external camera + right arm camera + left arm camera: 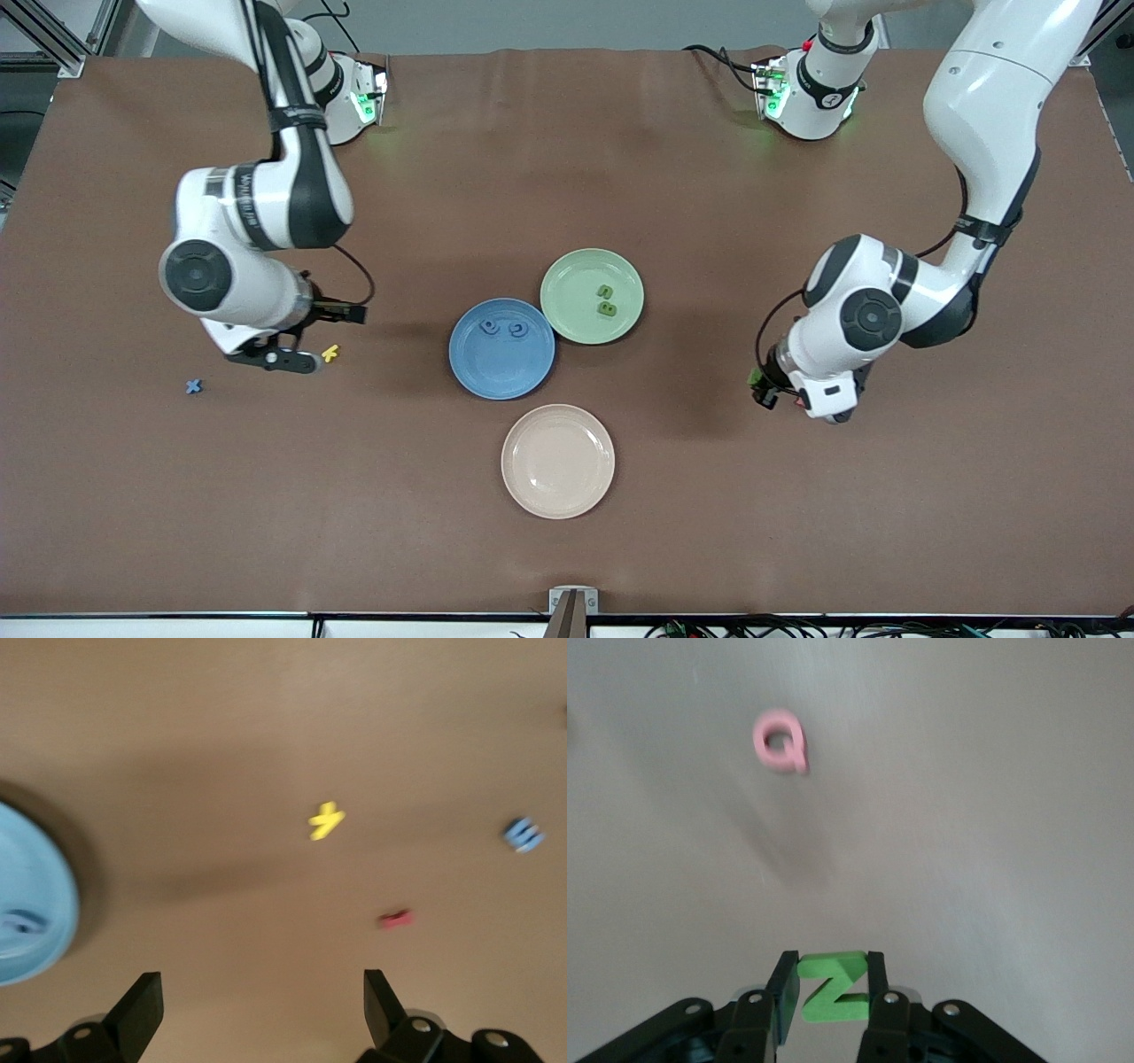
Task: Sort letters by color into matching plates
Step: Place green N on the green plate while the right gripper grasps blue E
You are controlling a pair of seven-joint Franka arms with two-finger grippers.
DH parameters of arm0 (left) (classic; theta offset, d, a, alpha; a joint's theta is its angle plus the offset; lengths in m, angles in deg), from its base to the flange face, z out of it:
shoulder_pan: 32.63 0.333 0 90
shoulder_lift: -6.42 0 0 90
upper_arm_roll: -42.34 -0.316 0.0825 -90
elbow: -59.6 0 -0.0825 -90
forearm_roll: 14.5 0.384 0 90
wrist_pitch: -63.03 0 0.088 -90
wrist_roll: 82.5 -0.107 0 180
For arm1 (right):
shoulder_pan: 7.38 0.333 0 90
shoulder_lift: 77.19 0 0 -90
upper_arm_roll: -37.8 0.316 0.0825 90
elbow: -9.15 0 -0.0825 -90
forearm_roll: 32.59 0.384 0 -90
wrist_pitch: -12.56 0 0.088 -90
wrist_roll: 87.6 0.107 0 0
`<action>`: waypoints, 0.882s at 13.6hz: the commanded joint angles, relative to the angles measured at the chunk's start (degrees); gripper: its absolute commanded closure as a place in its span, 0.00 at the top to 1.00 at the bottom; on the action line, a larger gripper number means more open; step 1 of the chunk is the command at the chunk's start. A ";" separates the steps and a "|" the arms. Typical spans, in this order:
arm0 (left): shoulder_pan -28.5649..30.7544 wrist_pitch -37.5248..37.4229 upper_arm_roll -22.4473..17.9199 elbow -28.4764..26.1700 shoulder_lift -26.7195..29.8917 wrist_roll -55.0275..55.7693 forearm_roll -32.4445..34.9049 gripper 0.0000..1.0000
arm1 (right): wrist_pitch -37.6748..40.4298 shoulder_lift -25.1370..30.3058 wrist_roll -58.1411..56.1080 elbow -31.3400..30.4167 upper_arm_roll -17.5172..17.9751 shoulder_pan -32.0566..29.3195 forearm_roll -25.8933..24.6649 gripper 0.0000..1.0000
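My left gripper [831,979] is shut on a green letter Z [833,987], held above bare table at the left arm's end; in the front view the letter [754,377] shows at the gripper [762,390]. My right gripper [261,992] is open and empty over the table beside a yellow letter. The blue plate [501,370] holds two blue letters [490,327] [518,330]. Beside it, the green plate [571,306] holds two green letters [604,291] [607,308]. A blue letter X [194,385] [524,835] lies loose near the right arm [288,359].
A cream plate [558,461] sits nearer the front camera than the blue plate. A yellow letter [330,353] [327,820] and a red letter [395,919] lie by the right gripper. A pink letter Q [780,742] lies near the left gripper. The blue plate's rim [64,904] shows in the right wrist view.
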 commanded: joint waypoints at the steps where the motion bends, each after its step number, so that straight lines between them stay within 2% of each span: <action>1: -0.76 -0.97 3.55 -0.62 0.68 4.47 -0.89 0.00 | -2.63 1.97 -12.97 -4.00 -5.90 -1.30 -0.88 1.00; 5: -7.34 -0.62 3.83 -0.44 0.68 7.63 -0.45 0.00 | -16.24 1.80 -29.59 -11.37 -6.18 -11.14 -0.97 0.98; 7: -9.36 -0.53 4.01 0.08 0.68 7.21 -0.10 0.00 | -22.92 1.71 -32.78 -15.59 -6.10 -13.70 -0.88 0.98; 12: -15.96 1.92 3.92 2.28 -1.16 7.03 1.31 0.00 | -28.13 1.54 -36.05 -21.93 -5.83 -16.17 -0.36 0.98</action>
